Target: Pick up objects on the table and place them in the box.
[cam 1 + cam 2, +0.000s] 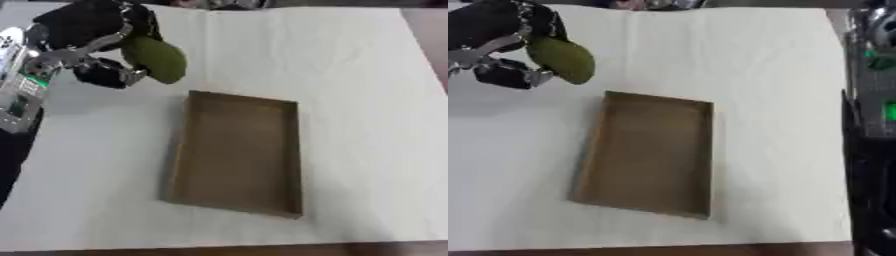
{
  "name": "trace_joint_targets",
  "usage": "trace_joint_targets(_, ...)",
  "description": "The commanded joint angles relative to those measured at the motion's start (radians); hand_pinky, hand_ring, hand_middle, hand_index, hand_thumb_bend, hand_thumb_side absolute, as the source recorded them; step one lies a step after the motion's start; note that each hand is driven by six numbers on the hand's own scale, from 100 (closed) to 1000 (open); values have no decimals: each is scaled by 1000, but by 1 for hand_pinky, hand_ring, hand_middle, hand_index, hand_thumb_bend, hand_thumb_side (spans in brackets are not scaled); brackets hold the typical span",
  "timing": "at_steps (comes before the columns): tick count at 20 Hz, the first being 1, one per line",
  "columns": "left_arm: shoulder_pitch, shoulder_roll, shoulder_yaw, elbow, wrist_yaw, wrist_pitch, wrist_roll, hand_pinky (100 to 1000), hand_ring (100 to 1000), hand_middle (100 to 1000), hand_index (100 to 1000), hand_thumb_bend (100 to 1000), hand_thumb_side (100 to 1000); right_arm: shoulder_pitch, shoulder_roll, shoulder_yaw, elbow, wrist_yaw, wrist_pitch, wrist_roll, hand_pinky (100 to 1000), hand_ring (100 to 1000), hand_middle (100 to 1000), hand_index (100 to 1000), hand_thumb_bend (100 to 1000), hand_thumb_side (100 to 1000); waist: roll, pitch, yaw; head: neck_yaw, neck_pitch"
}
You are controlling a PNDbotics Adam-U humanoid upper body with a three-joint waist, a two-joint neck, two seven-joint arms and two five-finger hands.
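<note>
White cloth point(367, 100) covers the table; brown box point(238, 155) rests mid-cloth; left hand point(96, 30) fingers clasp a green object point(157, 59).

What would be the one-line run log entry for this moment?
left hand: fingers curled round green object, held up-left of box | box: brown, nothing inside | right hand: not visible, only arm at right edge

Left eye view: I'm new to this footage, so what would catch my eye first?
The left hand at upper left, curled round a green object held above the white table. Next, the brown box in the middle, nothing visible inside.
</note>
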Motion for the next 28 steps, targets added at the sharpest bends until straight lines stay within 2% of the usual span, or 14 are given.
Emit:
trace_joint_targets(1, -11, -21, -1, 5, -48, -6, 32, 567, 662, 583, 655, 100, 128, -29, -51, 6, -21, -8, 27, 20, 780, 518, 669, 744, 100, 544, 2, -30, 1, 2, 6)
trace_joint_targets(3, -8, -41, -2, 19, -100, -10, 71, 578, 662, 586, 658, 100, 100, -41, -69, 17, -19, -11, 39, 37, 780, 516, 669, 745, 100, 537, 2, -33, 0, 0, 8)
trace_joint_targets(8, 0, -108, 1, 65, -237, 5, 227, 569, 661, 583, 659, 100, 100, -82, -98, 34, 14, -14, 66, 60, 779, 514, 669, 744, 100, 534, 1, -37, -5, -6, 10)
trace_joint_targets(14, 21, -197, 14, 89, -330, 34, 302, 567, 662, 590, 666, 100, 100, -123, -99, 50, 46, -27, 67, 67, 779, 513, 669, 744, 100, 525, -8, -35, -16, -1, 5)
trace_joint_targets(18, 21, -215, 25, 94, -403, 62, 367, 567, 660, 590, 668, 100, 100, -137, -85, 57, 65, -31, 66, 62, 779, 512, 668, 743, 100, 534, -5, -41, -23, 2, 8)
trace_joint_targets(23, 29, -243, 25, 139, -438, 71, 396, 567, 665, 594, 681, 100, 100, -157, -94, 73, 115, -26, 73, 65, 779, 507, 669, 742, 100, 529, -2, -50, -27, 6, 20)
trace_joint_targets(28, 37, -261, 13, 151, -443, 70, 383, 545, 655, 597, 709, 100, 100, -174, -104, 87, 160, -16, 79, 76, 779, 503, 668, 742, 100, 527, 0, -58, -32, 5, 27)
